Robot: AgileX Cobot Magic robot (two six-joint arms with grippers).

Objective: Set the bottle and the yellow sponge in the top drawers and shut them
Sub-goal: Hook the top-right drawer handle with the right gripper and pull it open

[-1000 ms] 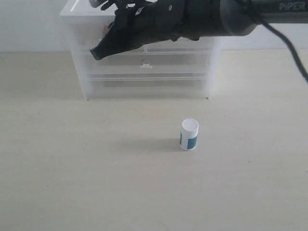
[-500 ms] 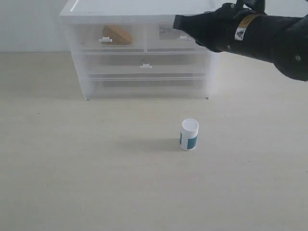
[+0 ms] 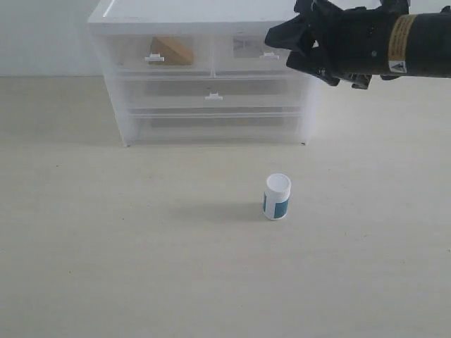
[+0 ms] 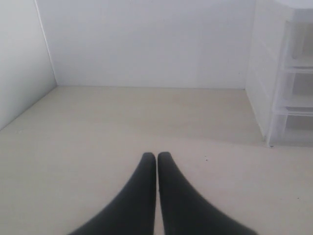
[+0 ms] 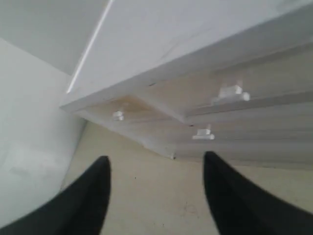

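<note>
The bottle (image 3: 277, 197), a squat white jar with a teal label, stands upright on the table in front of the cabinet (image 3: 204, 10). The yellow sponge (image 3: 171, 51) lies inside the left top drawer (image 3: 154, 58), which looks shut. The right top drawer (image 3: 268, 54) also looks shut. My right gripper (image 3: 289, 46) hovers open and empty just in front of the right top drawer; its wrist view shows the spread gripper (image 5: 156, 164) facing the cabinet front (image 5: 234, 93). My left gripper (image 4: 156, 157) is shut and empty, well above the table, off to the side of the cabinet (image 4: 288, 73).
A full-width drawer with a central handle sits below the top pair. A white wall (image 4: 146, 39) stands behind the table. Bare beige tabletop (image 3: 141, 267) surrounds the bottle.
The right arm has pulled back from the left top drawer and swung right across the cabinet front. The sponge now shows inside the shut left drawer. The bottle has not moved.
</note>
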